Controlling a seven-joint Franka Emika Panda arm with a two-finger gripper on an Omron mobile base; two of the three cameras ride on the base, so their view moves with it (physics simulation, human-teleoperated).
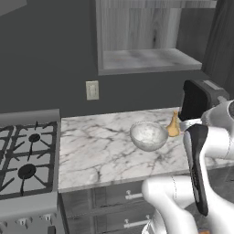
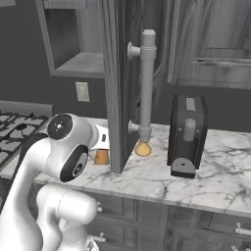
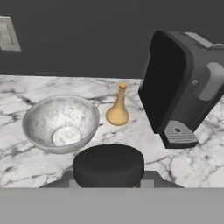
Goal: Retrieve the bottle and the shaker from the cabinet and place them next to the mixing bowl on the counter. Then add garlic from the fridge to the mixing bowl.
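My gripper (image 3: 109, 183) is shut on the shaker (image 3: 108, 164); its dark cap sits between the fingertips low in the hand view. The shaker's orange-brown body (image 2: 101, 157) hangs under the hand just above the counter (image 1: 100, 146). Beyond it stands the glassy mixing bowl (image 3: 61, 122) with nothing inside. The golden-tan bottle (image 3: 118, 109) stands upright just right of the bowl (image 1: 148, 135). The bottle (image 1: 173, 125) is on the marble, apart from the bowl. The cabinet niche (image 1: 146, 59) above is bare. The garlic and the fridge are out of view.
A black coffee machine (image 3: 183, 87) stands right of the bottle, close to it. The open cabinet door (image 2: 117, 88) with its long grey handle (image 2: 147, 83) hangs over the counter. A gas stove (image 1: 27, 160) lies left of the counter. A wall outlet (image 1: 92, 90) is behind.
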